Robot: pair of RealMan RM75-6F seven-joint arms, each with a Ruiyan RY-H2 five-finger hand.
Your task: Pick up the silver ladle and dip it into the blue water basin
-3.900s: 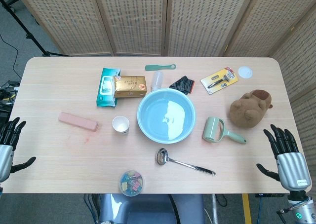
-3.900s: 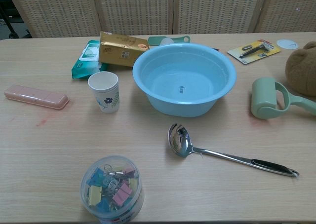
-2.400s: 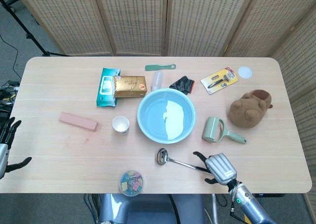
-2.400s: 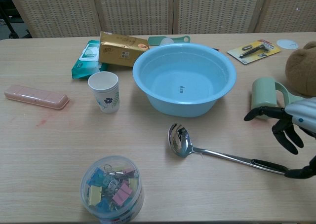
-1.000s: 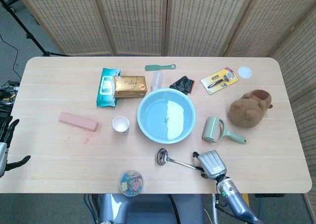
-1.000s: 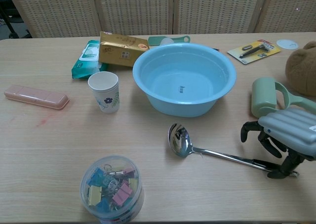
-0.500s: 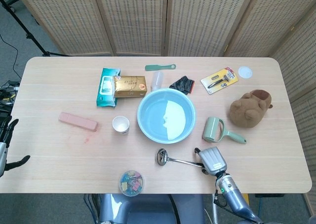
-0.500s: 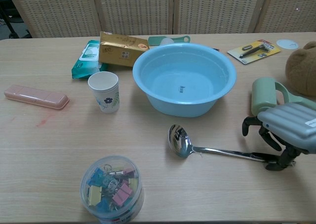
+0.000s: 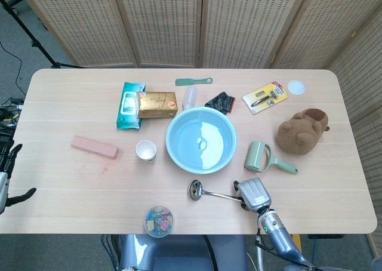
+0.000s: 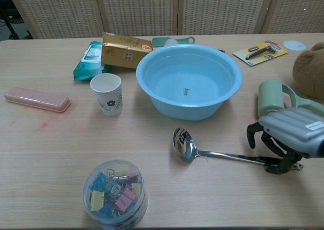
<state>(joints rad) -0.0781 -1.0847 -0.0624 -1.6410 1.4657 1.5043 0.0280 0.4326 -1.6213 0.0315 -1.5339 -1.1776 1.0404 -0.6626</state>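
Gripping the silver ladle [image 10: 212,152] handle near the table's [image 9: 59,193] front edge, right hand [image 10: 288,139]; left hand [image 9: 7,175] spread.

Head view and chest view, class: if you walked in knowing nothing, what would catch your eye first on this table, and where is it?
The blue basin at the table's centre draws the eye first, wide and holding water. Just in front of it lies the silver ladle, bowl toward the basin, with the right hand closing over its handle end near the front edge. The brown plush toy sits at the far right.
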